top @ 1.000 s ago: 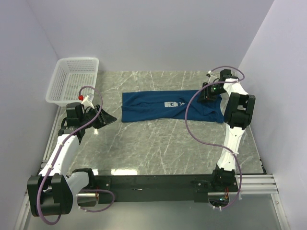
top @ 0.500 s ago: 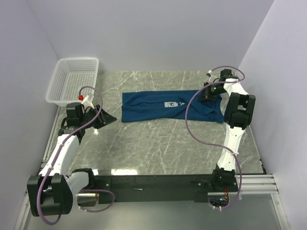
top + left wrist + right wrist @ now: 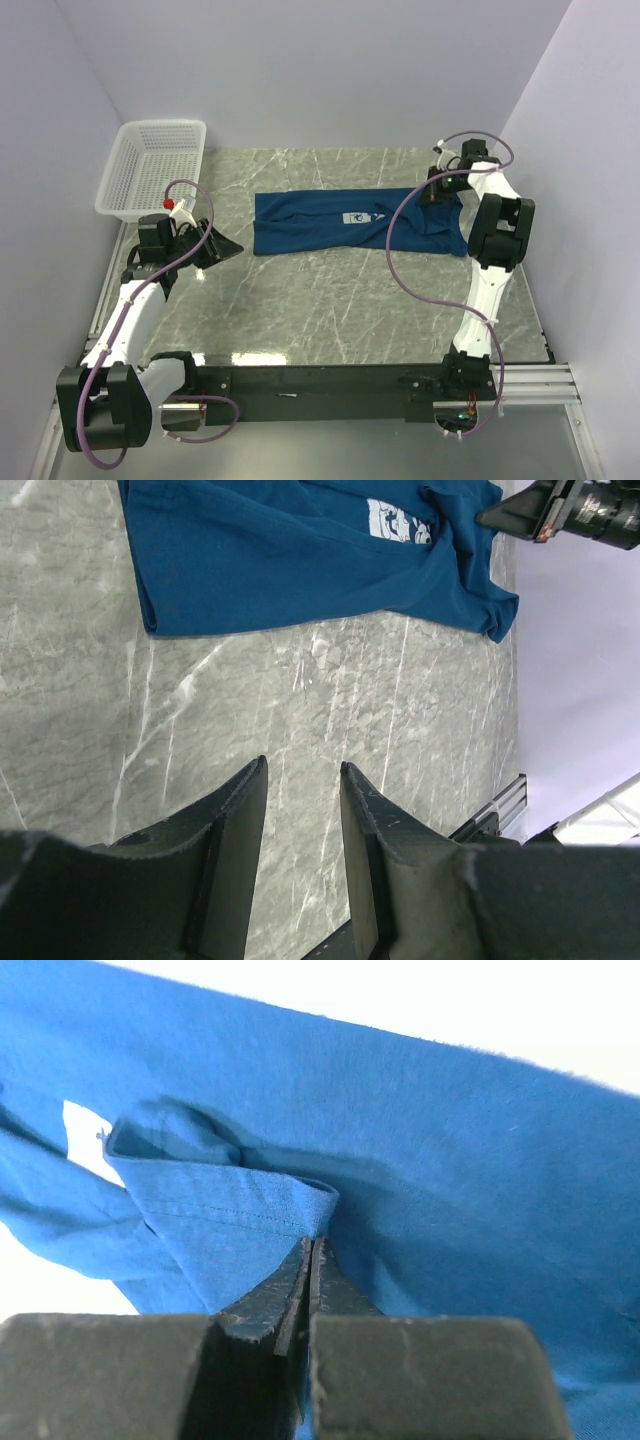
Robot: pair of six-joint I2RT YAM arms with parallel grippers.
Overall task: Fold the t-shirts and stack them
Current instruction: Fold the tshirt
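Overhead, the dark blue t-shirt [image 3: 330, 225] is lying as a long band on the far half of the table [image 3: 330, 300], with the right gripper [image 3: 436, 192] at its right end. In the left wrist view, the left gripper [image 3: 300, 770] is hovering part-open, holding nothing. In the right wrist view, the jaws are pinching tight on a fold of the shirt.

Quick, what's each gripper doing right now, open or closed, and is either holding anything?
Left gripper: open, holding nothing.
Right gripper: closed, pinching a fold of the t-shirt.
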